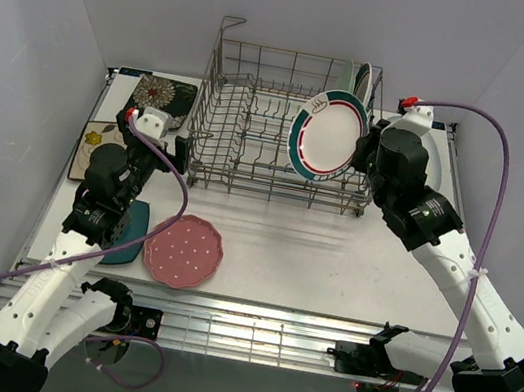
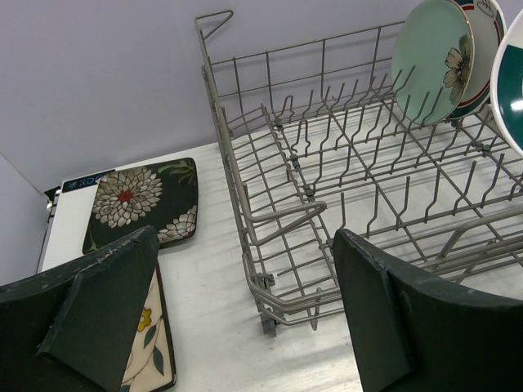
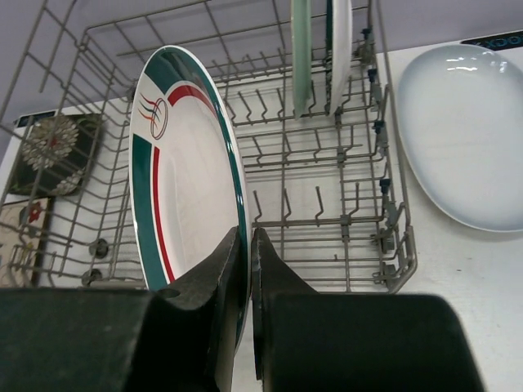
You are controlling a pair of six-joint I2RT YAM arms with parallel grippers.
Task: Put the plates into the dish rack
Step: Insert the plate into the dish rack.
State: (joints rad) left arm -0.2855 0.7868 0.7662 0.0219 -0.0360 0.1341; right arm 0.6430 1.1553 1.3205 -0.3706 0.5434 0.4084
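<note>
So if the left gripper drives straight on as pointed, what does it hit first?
Probably the wall behind the table: the open left gripper aims along the table between the dish rack and the black floral plate. Depth's unclear.

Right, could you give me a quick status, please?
Right hand shut on green-rimmed plate, upright at the dish rack. Left hand open, empty. Two racked plates behind, clear of it.

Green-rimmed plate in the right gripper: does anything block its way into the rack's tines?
Nothing visible does. The right gripper holds the green-rimmed plate on edge over the dish rack's near right side; the tines below look bare. Two plates stand apart at the far right.
</note>
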